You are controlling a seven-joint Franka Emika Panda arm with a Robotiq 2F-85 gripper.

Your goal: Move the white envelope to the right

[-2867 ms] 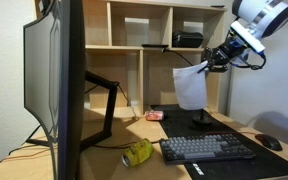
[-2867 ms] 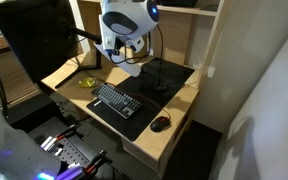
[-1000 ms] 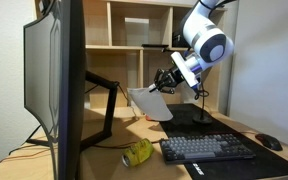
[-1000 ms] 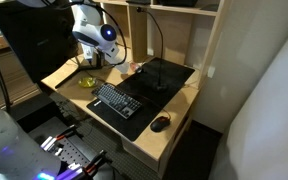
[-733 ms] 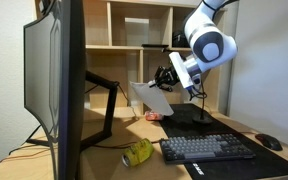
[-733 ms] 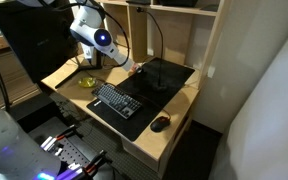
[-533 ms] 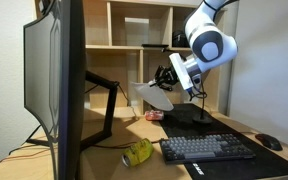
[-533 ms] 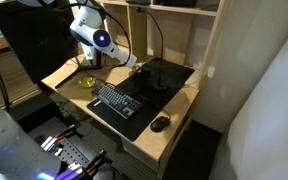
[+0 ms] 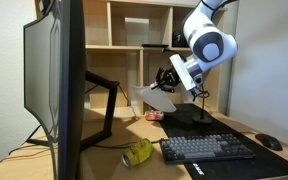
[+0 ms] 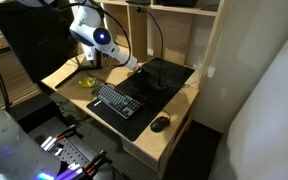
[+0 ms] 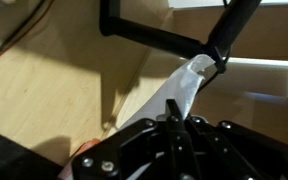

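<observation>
Grips the white envelope (image 9: 154,97) aloft, fingers (image 11: 176,130) clamped on its edge. Needs a level rightward carry clear of the keyboard (image 9: 206,148), then gentle lowering onto the tabletop (image 9: 99,158)

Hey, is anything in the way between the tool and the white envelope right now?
Nothing visible stands between them. The tool is shut on the white envelope and holds it in the air. In the wrist view, the envelope runs straight out from between the fingers.
</observation>
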